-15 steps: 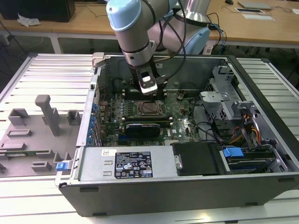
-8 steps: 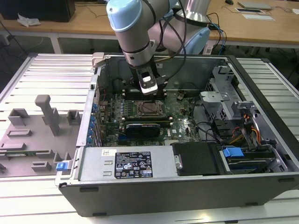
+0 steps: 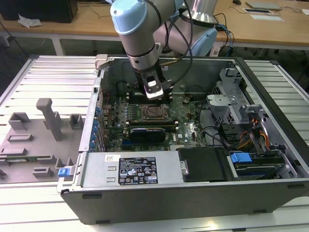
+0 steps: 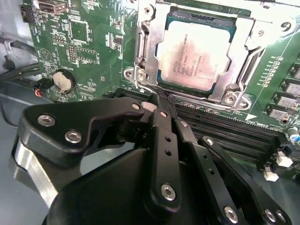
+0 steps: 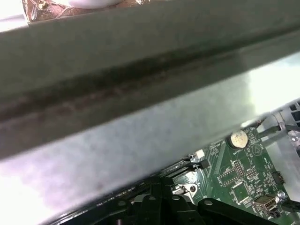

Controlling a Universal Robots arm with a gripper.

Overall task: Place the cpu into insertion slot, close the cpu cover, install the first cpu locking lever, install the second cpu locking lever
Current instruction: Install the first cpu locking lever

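As my arm reaches down into the open computer case [image 3: 193, 203], the motherboard [image 4: 84, 42] spreads beneath me. On it the cpu cover [image 4: 145, 42] lies shut over the cpu [image 4: 197, 51], both just ahead of me. A thin wire locking lever [image 4: 143, 88] shows at the cover's near corner, right at my pincer [image 4: 157, 101], whose fingers [image 4: 161, 136] are drawn together; whether they nip the wire I cannot tell.
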